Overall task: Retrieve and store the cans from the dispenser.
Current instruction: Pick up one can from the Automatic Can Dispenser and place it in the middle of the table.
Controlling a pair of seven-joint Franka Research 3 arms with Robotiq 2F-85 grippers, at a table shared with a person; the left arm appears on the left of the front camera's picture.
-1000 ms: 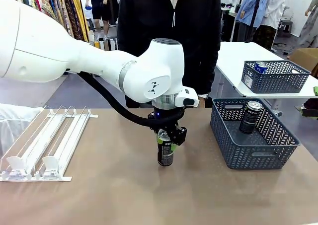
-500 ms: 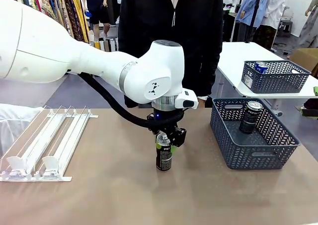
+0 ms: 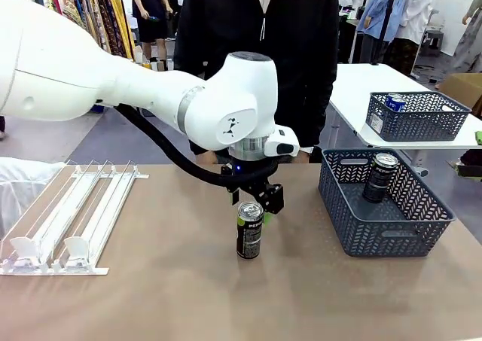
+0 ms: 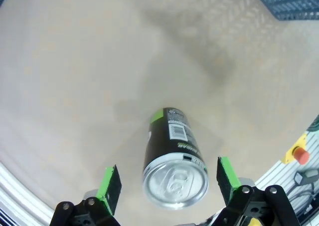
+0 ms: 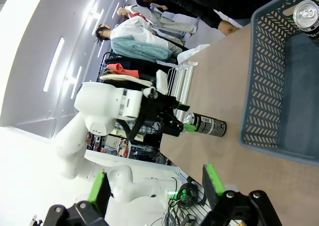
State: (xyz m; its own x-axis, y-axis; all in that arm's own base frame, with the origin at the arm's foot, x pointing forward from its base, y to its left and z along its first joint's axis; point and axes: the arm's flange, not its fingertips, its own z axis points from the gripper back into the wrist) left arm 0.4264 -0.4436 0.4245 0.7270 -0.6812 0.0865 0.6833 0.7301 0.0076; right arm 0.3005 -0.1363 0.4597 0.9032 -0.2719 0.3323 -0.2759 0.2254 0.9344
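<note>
A dark can [image 3: 250, 232] with a green band and silver top stands upright on the brown table, mid-table. My left gripper [image 3: 253, 208] hovers just above its top, open, touching nothing. In the left wrist view the can [image 4: 174, 158] stands between the spread green pads [image 4: 110, 188]. The white dispenser [image 3: 69, 211] lies at the left with bare lanes. A second dark can [image 3: 379, 178] stands in the grey-blue basket [image 3: 410, 235] at the right. My right gripper [image 5: 155, 186] is open and holds nothing; its view shows the mid-table can [image 5: 205, 125] and the basket [image 5: 264, 91].
A person in a black jacket [image 3: 260, 47] stands at the far edge, behind the left arm. On a white side table at the back right, a smaller basket [image 3: 419, 123] holds a blue can [image 3: 395, 101]. Bare tabletop stretches along the front edge.
My left gripper has opened, let go of the dark can and risen a little above it. The can stays upright on the table.
</note>
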